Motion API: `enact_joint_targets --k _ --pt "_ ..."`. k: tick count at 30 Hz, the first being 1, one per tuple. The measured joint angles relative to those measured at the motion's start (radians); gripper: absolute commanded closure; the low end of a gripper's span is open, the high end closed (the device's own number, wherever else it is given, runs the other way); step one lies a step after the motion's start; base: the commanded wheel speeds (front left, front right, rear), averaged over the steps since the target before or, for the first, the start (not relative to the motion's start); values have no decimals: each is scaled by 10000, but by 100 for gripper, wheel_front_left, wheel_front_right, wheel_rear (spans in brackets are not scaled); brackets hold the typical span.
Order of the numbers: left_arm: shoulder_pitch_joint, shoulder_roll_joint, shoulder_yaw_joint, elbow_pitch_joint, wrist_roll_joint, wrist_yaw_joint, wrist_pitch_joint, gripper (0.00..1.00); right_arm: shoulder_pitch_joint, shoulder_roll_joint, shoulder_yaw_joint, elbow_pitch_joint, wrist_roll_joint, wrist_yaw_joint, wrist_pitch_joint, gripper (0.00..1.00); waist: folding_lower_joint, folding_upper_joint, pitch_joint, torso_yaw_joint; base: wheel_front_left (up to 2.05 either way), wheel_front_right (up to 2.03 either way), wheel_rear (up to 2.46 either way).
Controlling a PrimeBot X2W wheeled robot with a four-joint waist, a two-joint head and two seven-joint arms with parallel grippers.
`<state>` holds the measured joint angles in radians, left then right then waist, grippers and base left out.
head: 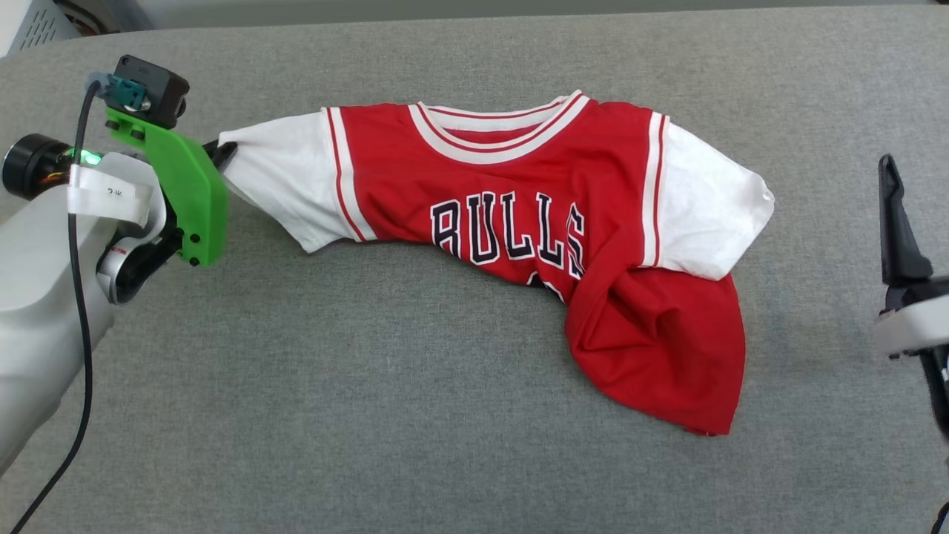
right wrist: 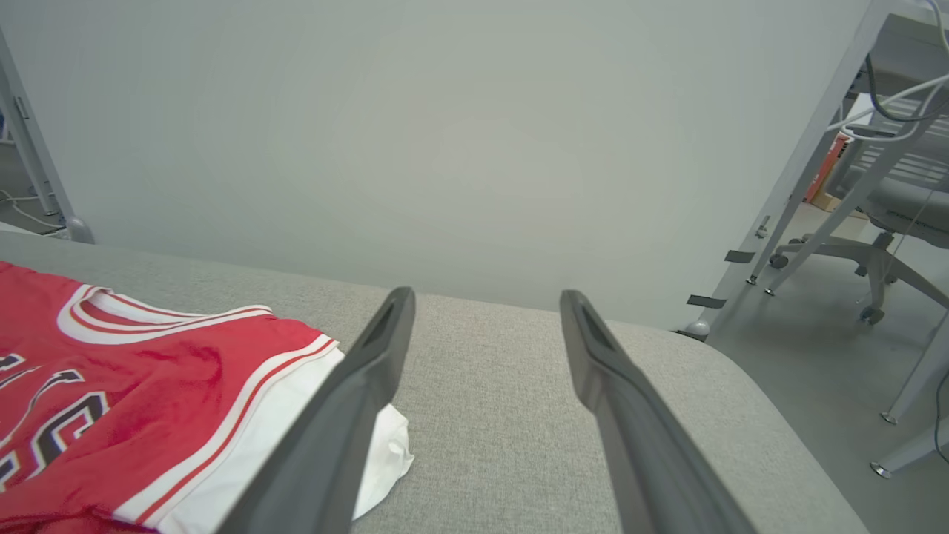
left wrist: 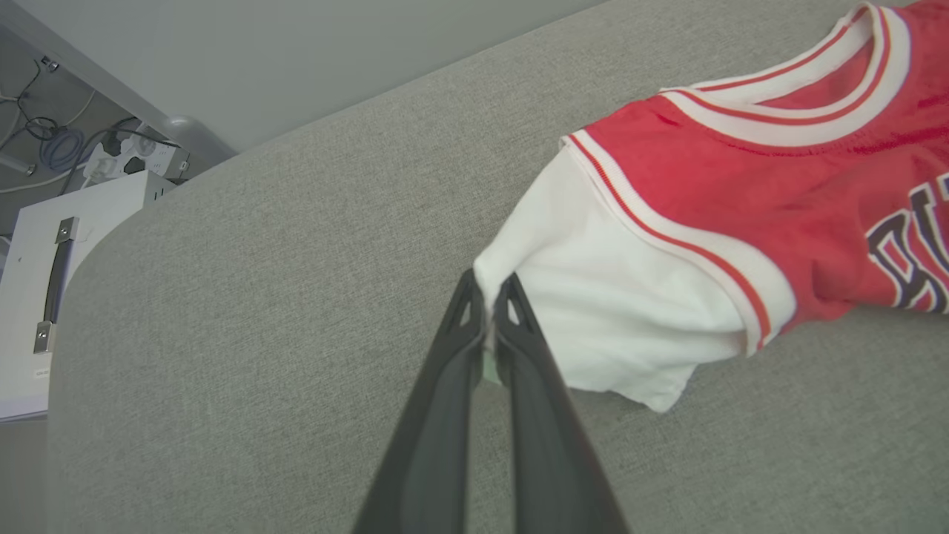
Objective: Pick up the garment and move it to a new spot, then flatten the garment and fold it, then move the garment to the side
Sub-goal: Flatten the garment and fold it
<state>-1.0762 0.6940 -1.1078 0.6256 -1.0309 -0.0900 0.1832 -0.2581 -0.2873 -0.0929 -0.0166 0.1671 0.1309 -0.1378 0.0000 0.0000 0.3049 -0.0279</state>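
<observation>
Noted the garment [head: 534,193] lying chest up on the grey fabric bench [head: 371,415], collar toward the far edge, black lettering legible across the front. Found its lower red part bunched and folded over toward the robot's right, hiding most of the number.

Recorded the left fingers [left wrist: 445,386] pressed together and clamped on the cuff edge of the white left sleeve [left wrist: 593,326]. Saw that sleeve drawn into a point at the pinch and lifted a little off the bench.

Recorded the right fingers [right wrist: 356,415] spread wide apart, gripping nothing. Placed them, from the head view, out past the white right sleeve [head: 704,208], near it but apart. Could not tell their height above the fabric
</observation>
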Motion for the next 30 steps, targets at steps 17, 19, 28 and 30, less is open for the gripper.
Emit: enact_joint_targets --k 17,19,28,30 --pt "-48 -8 102 -1988 612 713 -819 100 -3275 -4096 4061 1248 4046 2 8073 0 0 0 433 689 0 0 0" --pt "-80 -8 115 -2150 633 756 -882 100 -3497 -4172 4266 1546 4426 2 8656 0 1 1 554 757 0 0 0" --pt "-458 -48 198 -2642 784 901 -1122 100 -4554 -4077 4926 2704 4895 2 9256 0 0 0 1276 1117 0 0 0" --pt "-533 -54 209 -2675 809 901 -1135 100 -4731 -3925 5101 2972 4932 2 9240 0 0 0 1462 1197 0 0 0"
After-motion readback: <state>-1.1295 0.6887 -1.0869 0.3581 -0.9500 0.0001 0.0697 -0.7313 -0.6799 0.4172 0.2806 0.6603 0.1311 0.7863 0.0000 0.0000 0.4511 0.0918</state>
